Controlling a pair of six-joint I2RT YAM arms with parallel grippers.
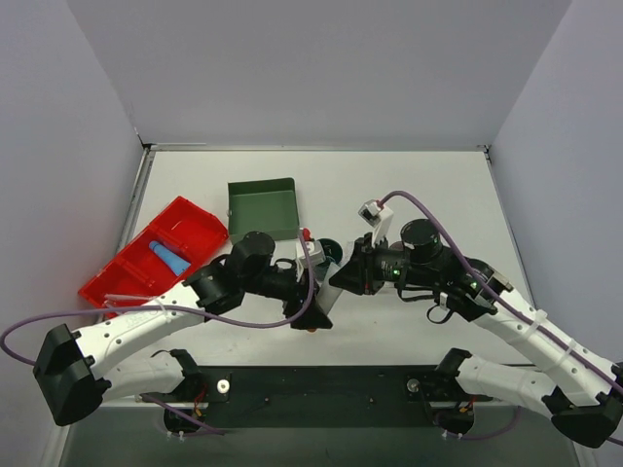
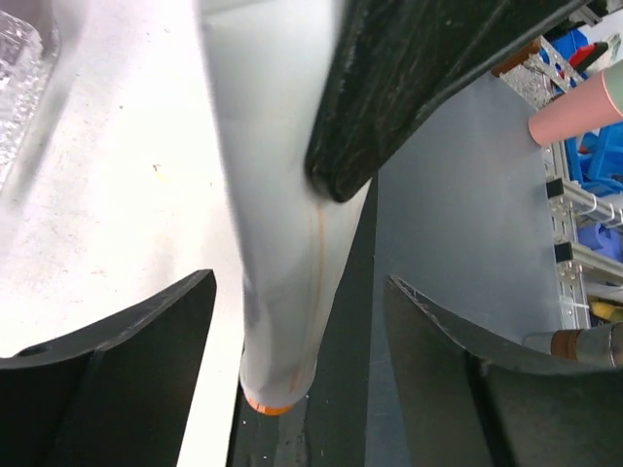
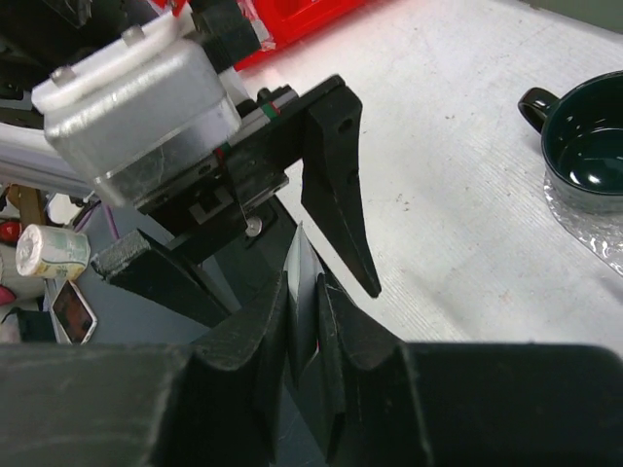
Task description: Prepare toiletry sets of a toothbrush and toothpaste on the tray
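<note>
My right gripper [image 3: 304,292] is shut on the flat end of a pale toothpaste tube [image 3: 302,261]. The tube hangs cap-down with an orange cap, above the front half of the table. My left gripper [image 2: 300,284] is open, with a finger on each side of the tube and not touching it. In the top view the two grippers meet at mid-table, left [image 1: 313,313] and right [image 1: 339,277]. A second, light-blue tube [image 1: 171,259] lies in the red bin [image 1: 200,222]. The clear textured tray shows at the edges of the left wrist view [image 2: 15,78] and the right wrist view [image 3: 596,232]. I cannot make out any toothbrush.
A dark green mug [image 3: 584,146] stands on the tray just behind the grippers [image 1: 331,251]. A dark green square box [image 1: 263,207] sits at the back centre. The red bin is at the left edge of the table. Grey walls enclose the table.
</note>
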